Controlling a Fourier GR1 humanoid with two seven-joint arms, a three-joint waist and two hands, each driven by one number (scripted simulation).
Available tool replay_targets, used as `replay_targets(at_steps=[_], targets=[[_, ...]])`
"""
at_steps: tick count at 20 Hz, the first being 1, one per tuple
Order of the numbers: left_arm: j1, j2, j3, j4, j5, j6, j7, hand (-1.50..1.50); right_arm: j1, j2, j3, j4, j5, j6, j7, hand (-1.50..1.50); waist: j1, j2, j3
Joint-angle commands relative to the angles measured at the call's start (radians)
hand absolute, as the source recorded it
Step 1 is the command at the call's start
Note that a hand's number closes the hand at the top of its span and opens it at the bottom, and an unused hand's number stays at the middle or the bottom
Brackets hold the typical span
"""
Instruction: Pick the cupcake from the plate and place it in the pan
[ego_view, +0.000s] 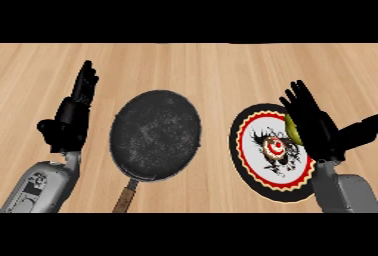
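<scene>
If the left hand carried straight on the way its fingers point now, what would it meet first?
Nothing, as far as the view shows. The left hand points up and away over bare counter, passing left of the pan. Its height above the wood is unclear.
</scene>
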Motion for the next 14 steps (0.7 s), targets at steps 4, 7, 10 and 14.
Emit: replay_targets(at_steps=[4,7,10,14], targets=[[0.1,0.124,0.08,0.123,0.017,-0.054,0.125,0.0,-0.096,-0.056,-0.022,-0.142,0.073,-0.045,-0.04,-1.5,0.034,-0.022,-0.004],[0.144,0.1,0.074,0.161,0.012,-0.02,0.139,0.0,-0.135,0.061,-0.257,-0.2,-0.02,-0.242,-0.239,-1.5,-0.072,-0.075,0.032],[0.195,0.154,0.107,0.196,0.015,-0.026,0.173,0.0,0.054,-0.169,-0.202,-0.056,0.367,-0.399,-0.088,1.5,-0.037,-0.02,-0.008],[0.185,0.183,0.126,0.205,0.053,-0.094,0.212,0.0,0.161,0.115,-0.137,-0.218,0.363,-0.527,-0.343,-1.5,0.005,-0.022,-0.002]])
